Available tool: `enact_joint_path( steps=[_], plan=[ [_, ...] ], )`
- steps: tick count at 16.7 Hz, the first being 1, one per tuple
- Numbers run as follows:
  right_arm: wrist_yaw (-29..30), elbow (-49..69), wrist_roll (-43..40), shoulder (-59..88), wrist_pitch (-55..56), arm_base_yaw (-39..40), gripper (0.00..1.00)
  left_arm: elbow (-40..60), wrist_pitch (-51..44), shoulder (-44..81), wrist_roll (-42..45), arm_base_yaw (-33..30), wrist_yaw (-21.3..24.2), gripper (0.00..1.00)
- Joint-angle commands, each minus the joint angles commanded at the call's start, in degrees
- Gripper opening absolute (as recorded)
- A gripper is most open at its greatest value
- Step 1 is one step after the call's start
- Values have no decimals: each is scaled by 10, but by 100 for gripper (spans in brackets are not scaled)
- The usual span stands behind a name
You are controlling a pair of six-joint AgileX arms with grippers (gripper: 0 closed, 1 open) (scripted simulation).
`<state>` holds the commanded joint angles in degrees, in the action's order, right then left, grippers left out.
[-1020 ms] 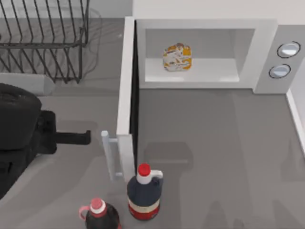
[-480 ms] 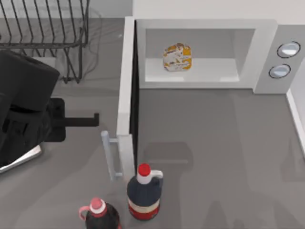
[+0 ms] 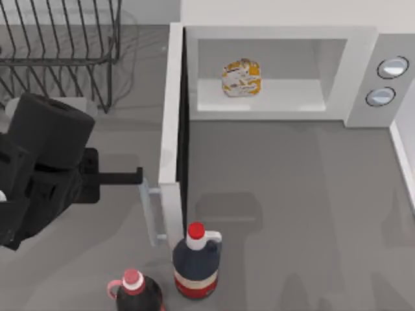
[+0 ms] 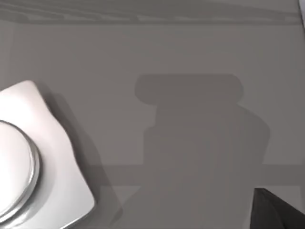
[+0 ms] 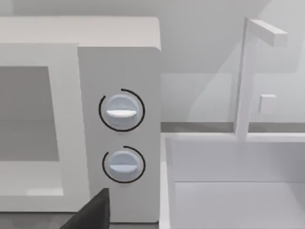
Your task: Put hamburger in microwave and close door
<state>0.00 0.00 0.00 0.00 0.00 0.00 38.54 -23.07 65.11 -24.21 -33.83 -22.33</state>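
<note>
We see the boxy light-grey microwave [image 3: 363, 71] at the desk's [image 3: 292, 194] far edge, its door [image 3: 171, 129] swung fully open toward us, with bare grey desk before the cavity. Our left gripper [image 3: 137, 176] rests at the door's pale bar handle [image 3: 148, 210] (whether its jaws are spread or closed, we cannot tell). The blotched cream hamburger [image 3: 241, 77] sits inside the cavity.

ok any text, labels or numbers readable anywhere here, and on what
None can be read.
hamburger wrapper in the microwave cavity: orange-yellow blotches, no letters to make out.
nearer bottle beside the open door: red and white band, no words on it.
dials: plain, with no numbers or marks around them.
left gripper by the door handle: no markings.
</note>
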Motion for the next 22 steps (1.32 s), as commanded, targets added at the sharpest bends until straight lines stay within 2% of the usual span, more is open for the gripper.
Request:
enact_joint_path(
  steps=[6, 9, 17, 22],
  plan=[
    [0, 0, 0, 0, 0, 0, 100, -99, 142, 45, 4, 3, 2, 0],
    [0, 0, 0, 0, 0, 0, 100, -127, 182, 56, 5, 4, 2, 0],
    [0, 0, 0, 0, 0, 0, 100, -97, 178, 69, -8, -9, -2, 0],
    [0, 0, 0, 0, 0, 0, 100, -22, 153, 150, -70, -62, -13, 0]
  ],
)
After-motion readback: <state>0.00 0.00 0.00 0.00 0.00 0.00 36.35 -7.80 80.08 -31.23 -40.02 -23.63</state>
